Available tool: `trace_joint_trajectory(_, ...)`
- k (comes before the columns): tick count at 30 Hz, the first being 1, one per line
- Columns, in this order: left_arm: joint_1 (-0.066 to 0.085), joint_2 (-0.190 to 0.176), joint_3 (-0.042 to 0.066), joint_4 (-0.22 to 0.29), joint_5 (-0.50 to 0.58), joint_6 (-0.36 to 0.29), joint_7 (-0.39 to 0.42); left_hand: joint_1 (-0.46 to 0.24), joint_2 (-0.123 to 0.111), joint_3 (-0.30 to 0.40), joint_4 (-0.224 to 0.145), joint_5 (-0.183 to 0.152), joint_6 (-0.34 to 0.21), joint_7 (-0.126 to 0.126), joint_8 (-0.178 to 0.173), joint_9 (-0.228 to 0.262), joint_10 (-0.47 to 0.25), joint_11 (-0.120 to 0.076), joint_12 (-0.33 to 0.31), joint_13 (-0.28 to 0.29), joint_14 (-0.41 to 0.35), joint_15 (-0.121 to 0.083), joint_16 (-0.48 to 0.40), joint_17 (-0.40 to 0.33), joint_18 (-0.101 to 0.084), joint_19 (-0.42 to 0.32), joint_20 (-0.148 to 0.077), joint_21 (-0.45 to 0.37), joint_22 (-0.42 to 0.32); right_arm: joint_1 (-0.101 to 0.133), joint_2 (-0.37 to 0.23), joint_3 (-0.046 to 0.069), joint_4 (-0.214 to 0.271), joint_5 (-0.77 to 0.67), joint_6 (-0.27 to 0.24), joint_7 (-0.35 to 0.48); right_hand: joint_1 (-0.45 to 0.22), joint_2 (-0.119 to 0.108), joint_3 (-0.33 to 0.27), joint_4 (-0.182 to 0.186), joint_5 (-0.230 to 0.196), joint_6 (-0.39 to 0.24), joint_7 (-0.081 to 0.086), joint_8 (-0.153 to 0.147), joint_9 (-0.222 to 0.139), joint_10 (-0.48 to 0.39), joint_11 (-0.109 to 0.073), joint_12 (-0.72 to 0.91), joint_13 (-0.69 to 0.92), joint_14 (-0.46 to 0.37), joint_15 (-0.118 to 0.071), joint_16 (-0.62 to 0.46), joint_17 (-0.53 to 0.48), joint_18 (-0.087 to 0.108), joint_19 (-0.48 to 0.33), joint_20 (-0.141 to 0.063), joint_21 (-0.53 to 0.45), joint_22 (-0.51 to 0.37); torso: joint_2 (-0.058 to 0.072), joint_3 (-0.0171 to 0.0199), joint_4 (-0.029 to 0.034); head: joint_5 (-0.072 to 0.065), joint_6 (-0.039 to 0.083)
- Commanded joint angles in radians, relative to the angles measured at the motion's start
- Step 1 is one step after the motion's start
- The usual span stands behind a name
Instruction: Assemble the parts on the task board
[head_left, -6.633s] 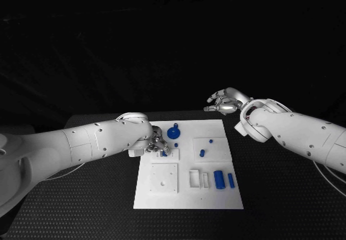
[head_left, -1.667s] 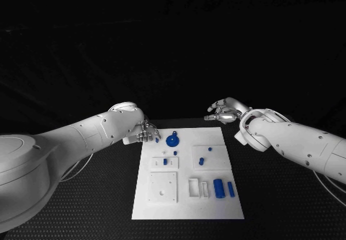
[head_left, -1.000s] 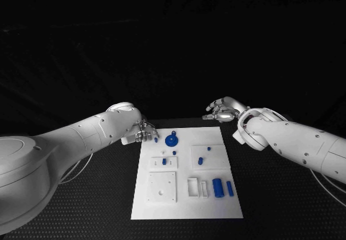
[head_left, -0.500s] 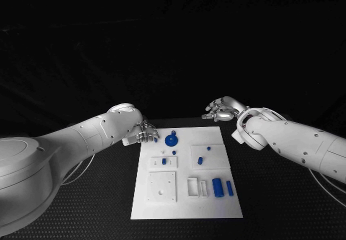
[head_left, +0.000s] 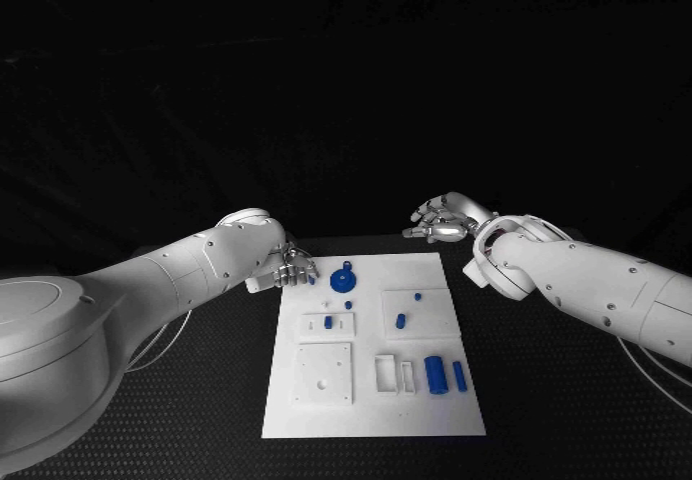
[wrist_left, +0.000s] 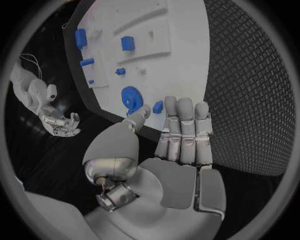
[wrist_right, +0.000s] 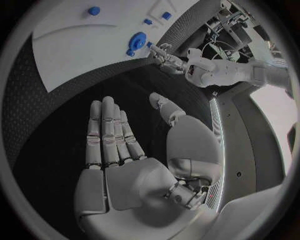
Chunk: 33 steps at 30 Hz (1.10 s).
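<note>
The white board (head_left: 375, 345) lies flat in the middle of the black table (head_left: 188, 400), with its long side running from near me to far. On it sit small blue pieces. A round blue disc (head_left: 345, 278) is at the far end, toward the left. A tiny blue peg (head_left: 315, 279) stands just left of the disc, right at my left fingertips. Two small blue bits (head_left: 401, 321) rest on a raised white square in the middle right, and one more (head_left: 329, 322) on a white block in the middle left. Two blue bars (head_left: 437, 374) stand side by side near the right edge, close to me. My left hand (head_left: 294, 266) is at the far left corner of the board, its fingers straight and close together, holding nothing. My right hand (head_left: 443, 220) is off the board past its far right corner, fingers loosely spread and empty. Since half a second ago my left hand has stayed almost still, my right hand has stayed still, and the pieces have not moved.
</note>
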Motion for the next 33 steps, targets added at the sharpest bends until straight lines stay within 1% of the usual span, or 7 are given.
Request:
trace_joint_trajectory(1, -0.002, 0.006, 0.000, -0.003, 0.010, -0.008, 0.014, 0.000, 0.012, -0.001, -0.006, -0.005, -0.004, 0.004, 0.007, -0.001, -0.004, 0.000, 0.004, 0.001, -0.003, -0.001, 0.003, 0.002, -0.004, -0.002, -0.075, -0.003, 0.002, 0.000, 0.000, 0.001, 0.003, 0.003, 0.007, 0.010, 0.007, 0.006, -0.007, -0.002, -0.002, -0.007, 0.040, 0.006, -0.002, 0.006, 0.002, -0.007, -0.008, -0.001, 0.008, -0.008, -0.002, -0.016, -0.001, 0.006, -0.007, -0.001, 0.001, -0.0003, 0.0000, -0.002, 0.000)
trace_joint_trajectory(5, -0.003, 0.009, 0.000, -0.008, 0.011, -0.006, 0.015, -0.002, 0.011, -0.003, -0.007, -0.006, -0.004, 0.004, 0.007, -0.002, -0.004, 0.001, 0.004, 0.001, -0.003, -0.001, 0.003, 0.002, -0.004, -0.002, -0.075, -0.004, 0.002, 0.000, 0.001, 0.001, 0.004, 0.003, 0.007, 0.010, 0.008, 0.006, -0.008, -0.002, -0.002, -0.007, 0.040, 0.006, -0.003, 0.007, 0.003, -0.010, -0.015, -0.001, 0.009, -0.014, -0.004, -0.015, -0.003, 0.008, -0.011, -0.001, 0.001, -0.0003, 0.0005, -0.003, -0.001)
trace_joint_trajectory(13, -0.008, 0.011, 0.000, -0.016, 0.019, -0.008, 0.019, 0.003, 0.033, -0.004, -0.012, -0.008, -0.003, 0.003, 0.013, -0.007, -0.002, 0.000, 0.005, 0.003, -0.001, -0.003, 0.004, 0.005, -0.004, 0.001, -0.076, -0.005, 0.006, 0.000, 0.001, 0.001, 0.004, 0.003, 0.010, 0.009, 0.009, 0.006, -0.008, -0.001, -0.002, -0.007, 0.041, 0.006, -0.004, 0.008, 0.003, -0.011, -0.020, 0.000, 0.010, -0.017, -0.004, -0.015, -0.003, 0.009, -0.013, -0.001, 0.000, -0.0009, 0.0004, 0.001, -0.006)
trace_joint_trajectory(16, -0.008, 0.011, 0.000, -0.016, 0.021, -0.010, 0.021, 0.008, 0.040, -0.004, -0.018, -0.008, -0.003, 0.002, 0.015, -0.009, -0.001, -0.001, 0.005, 0.004, 0.000, -0.003, 0.004, 0.006, -0.004, 0.002, -0.076, -0.005, 0.008, 0.000, 0.000, 0.001, 0.004, 0.003, 0.010, 0.008, 0.009, 0.006, -0.009, -0.001, -0.002, -0.007, 0.041, 0.007, -0.004, 0.009, 0.003, -0.012, -0.021, 0.001, 0.010, -0.018, -0.004, -0.015, -0.003, 0.009, -0.013, -0.001, 0.000, -0.0004, 0.0004, -0.001, -0.007)
trace_joint_trajectory(26, -0.008, 0.012, 0.000, -0.017, 0.028, -0.001, 0.031, 0.027, 0.076, -0.004, -0.044, 0.000, 0.010, -0.002, 0.032, -0.013, 0.005, -0.005, 0.008, 0.009, 0.005, -0.005, 0.008, 0.012, -0.005, 0.007, -0.077, -0.005, 0.016, 0.000, 0.002, 0.001, 0.002, 0.003, 0.013, 0.007, 0.008, 0.006, -0.009, -0.001, -0.002, -0.007, 0.041, 0.007, -0.004, 0.010, 0.003, -0.012, -0.024, 0.002, 0.010, -0.019, -0.005, -0.014, -0.003, 0.010, -0.014, -0.001, 0.000, -0.0006, 0.0029, 0.000, -0.007)
trace_joint_trajectory(30, -0.008, 0.012, 0.000, -0.023, 0.059, 0.013, 0.041, 0.051, 0.103, 0.004, -0.069, 0.010, 0.031, -0.009, 0.054, -0.011, 0.009, -0.011, 0.009, 0.011, 0.005, -0.007, 0.010, 0.015, -0.005, 0.009, -0.079, -0.005, 0.021, 0.000, 0.004, 0.001, 0.000, 0.003, 0.014, 0.007, 0.008, 0.006, -0.010, 0.000, -0.003, -0.007, 0.041, 0.007, -0.004, 0.010, 0.004, -0.012, -0.026, 0.002, 0.010, -0.020, -0.005, -0.014, -0.003, 0.010, -0.015, -0.001, 0.000, 0.0000, 0.0016, 0.002, -0.008)
trace_joint_trajectory(33, -0.008, 0.012, 0.000, -0.023, 0.059, 0.013, 0.041, 0.057, 0.108, 0.005, -0.076, 0.011, 0.034, -0.009, 0.058, -0.011, 0.009, -0.011, 0.008, 0.011, 0.005, -0.007, 0.009, 0.016, -0.006, 0.009, -0.079, -0.006, 0.023, 0.000, 0.003, 0.001, 0.000, 0.003, 0.014, 0.006, 0.008, 0.006, -0.010, 0.000, -0.003, -0.007, 0.041, 0.007, -0.005, 0.010, 0.004, -0.012, -0.027, 0.002, 0.010, -0.020, -0.005, -0.014, -0.003, 0.010, -0.015, -0.001, 0.000, 0.0000, 0.0014, 0.002, -0.008)
